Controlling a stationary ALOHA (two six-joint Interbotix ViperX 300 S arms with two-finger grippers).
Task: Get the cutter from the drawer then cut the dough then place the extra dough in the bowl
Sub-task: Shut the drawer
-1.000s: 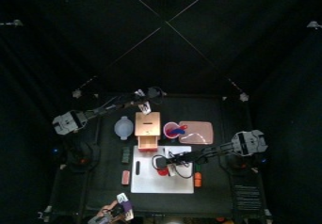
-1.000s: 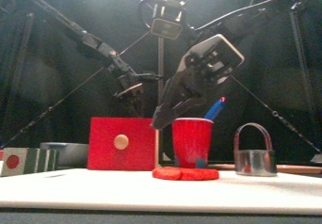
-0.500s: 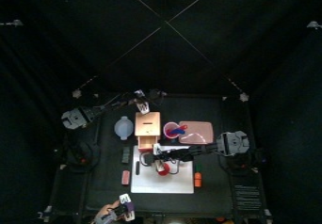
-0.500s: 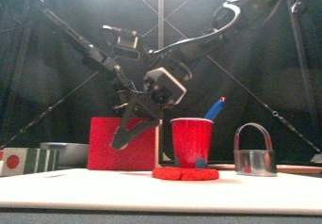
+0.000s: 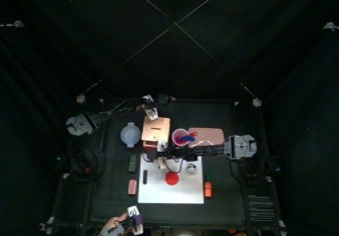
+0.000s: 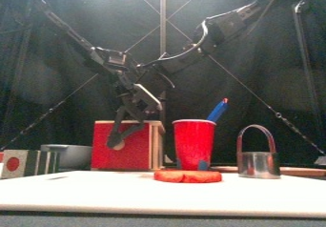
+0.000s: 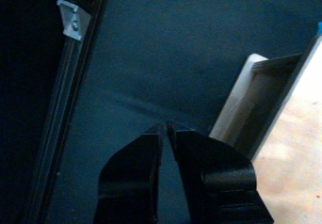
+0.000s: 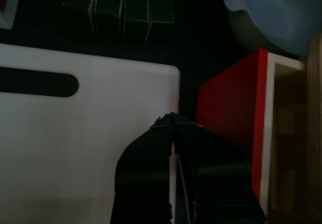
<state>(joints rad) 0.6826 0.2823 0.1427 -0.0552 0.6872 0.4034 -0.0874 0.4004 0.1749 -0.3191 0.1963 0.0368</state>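
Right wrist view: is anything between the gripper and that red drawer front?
Nothing visible does. The right gripper, jaws shut, sits just off the red drawer front, with only a dark strip of table between them. The white cutting board lies on the gripper's other side.

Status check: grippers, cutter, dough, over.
Right gripper shut at red drawer front; left gripper shut behind wooden box. Cutter stands free, right of red cup. Dough flat on white board.
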